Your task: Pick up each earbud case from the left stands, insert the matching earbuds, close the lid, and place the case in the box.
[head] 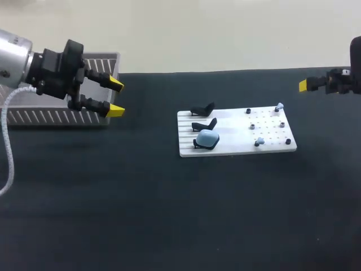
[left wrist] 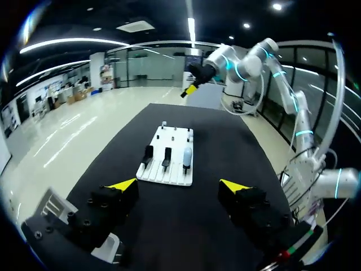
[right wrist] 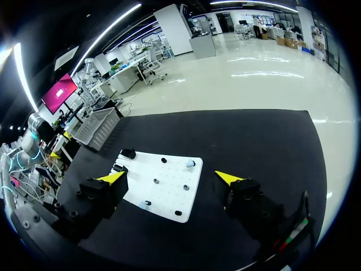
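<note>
Left tool (head: 116,97) is hovering wide open and empty by the box (head: 51,116); right tool (right wrist: 170,178) likewise, clear of the board (head: 231,132). The case (head: 207,137) is sitting propped on its stand (head: 197,144), presenting for pickup.

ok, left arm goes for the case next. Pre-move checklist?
1. Left gripper fingers open and empty: ok.
2. Right gripper fingers open and empty: ok.
3. Blue case seated on the nearest stand of the board: ok.
4. Case lid open for insertion: cannot tell.
5. Pale earbuds on the board's pegs: ok.
6. Room left in the box: cannot tell.
</note>
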{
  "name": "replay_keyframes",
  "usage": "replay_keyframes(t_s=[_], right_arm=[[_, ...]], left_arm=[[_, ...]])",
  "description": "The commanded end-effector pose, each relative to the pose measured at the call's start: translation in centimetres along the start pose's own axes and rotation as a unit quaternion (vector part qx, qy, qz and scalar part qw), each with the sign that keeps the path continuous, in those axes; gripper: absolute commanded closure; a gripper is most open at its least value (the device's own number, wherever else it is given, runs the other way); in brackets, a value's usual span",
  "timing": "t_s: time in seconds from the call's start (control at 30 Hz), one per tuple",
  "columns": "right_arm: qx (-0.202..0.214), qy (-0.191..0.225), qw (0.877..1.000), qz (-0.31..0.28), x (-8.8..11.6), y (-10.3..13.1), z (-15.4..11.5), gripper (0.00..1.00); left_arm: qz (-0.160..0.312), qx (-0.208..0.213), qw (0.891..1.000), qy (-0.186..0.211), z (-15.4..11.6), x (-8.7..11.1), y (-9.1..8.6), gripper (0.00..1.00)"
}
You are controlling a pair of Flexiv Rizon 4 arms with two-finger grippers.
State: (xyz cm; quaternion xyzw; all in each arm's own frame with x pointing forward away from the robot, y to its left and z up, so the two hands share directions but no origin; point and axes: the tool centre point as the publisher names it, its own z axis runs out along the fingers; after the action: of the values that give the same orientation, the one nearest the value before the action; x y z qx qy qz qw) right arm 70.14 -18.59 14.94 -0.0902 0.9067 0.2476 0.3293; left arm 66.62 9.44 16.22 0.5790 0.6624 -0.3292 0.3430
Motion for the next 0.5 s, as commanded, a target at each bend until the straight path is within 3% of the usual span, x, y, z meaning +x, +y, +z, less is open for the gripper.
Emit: replay_keyframes(t_s=[0.03,0.13,0.5], right_arm=[[0.0,0.0,1.0,0.0,0.0,0.0,0.0,0.0],[0.0,0.0,1.0,0.0,0.0,0.0,0.0,0.0],[0.0,0.0,1.0,0.0,0.0,0.0,0.0,0.0]], left_arm=[[0.0,0.089,0.996,0.003,0.1,-0.2,0.8,0.0],[-0.002,0.086,0.996,0.0,0.1,0.2,0.7,0.0],[0.029,0.09,0.995,-0.017,5.2,1.5,-1.0,0.0]])
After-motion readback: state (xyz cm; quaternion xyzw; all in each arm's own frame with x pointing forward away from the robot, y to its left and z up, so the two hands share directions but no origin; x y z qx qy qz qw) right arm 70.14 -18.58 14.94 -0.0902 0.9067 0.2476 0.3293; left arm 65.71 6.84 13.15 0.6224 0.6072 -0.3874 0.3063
